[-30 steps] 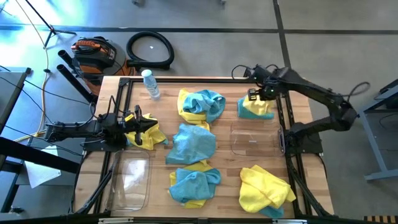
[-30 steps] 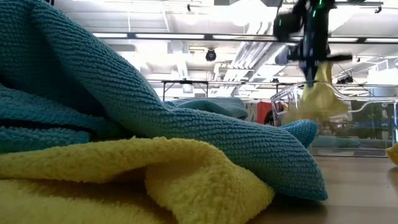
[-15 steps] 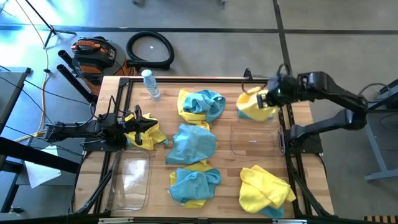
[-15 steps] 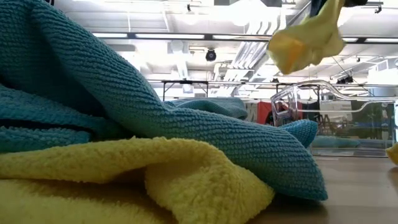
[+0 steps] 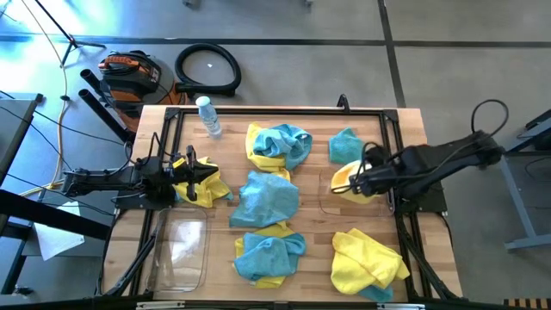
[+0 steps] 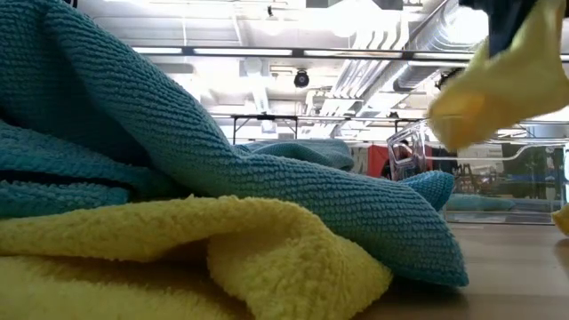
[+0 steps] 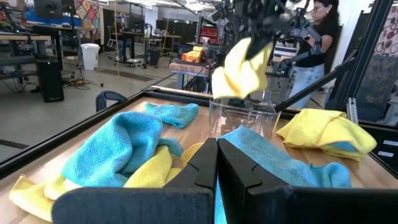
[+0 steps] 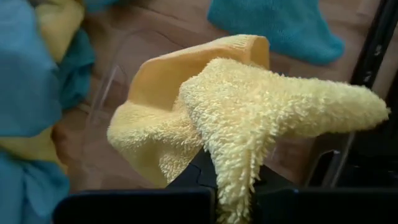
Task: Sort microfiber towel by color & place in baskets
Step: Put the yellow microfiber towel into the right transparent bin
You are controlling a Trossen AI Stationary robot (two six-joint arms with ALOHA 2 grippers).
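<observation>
We have the right gripper (image 5: 357, 182) pinched on a yellow towel (image 5: 344, 177), held in the air over the right basket (image 5: 325, 200) — the clear tub between the far-right teal towel (image 5: 346, 144) and the near-right yellow pile (image 5: 366, 263). To do this drop well, we'd centre the cloth over the tub's middle, lower it so the hanging corners clear the rim, then release; letting go high risks it draping over the wall.

Left gripper (image 5: 191, 174) sits at the left side with fingers pressed together, held above a yellow towel there (image 5: 209, 185), not touching it. The left basket (image 5: 181, 250) lies near-left and looks empty.

Surface: a wooden table (image 5: 314, 241) in a black frame, mixed teal-and-yellow heaps down the middle (image 5: 269, 196), a water bottle (image 5: 207, 116) at the far-left corner. Room: workshop with benches, bright ceiling lights, a person (image 7: 314, 43) standing beyond the table, a coiled hose (image 5: 207, 68) on the floor.
</observation>
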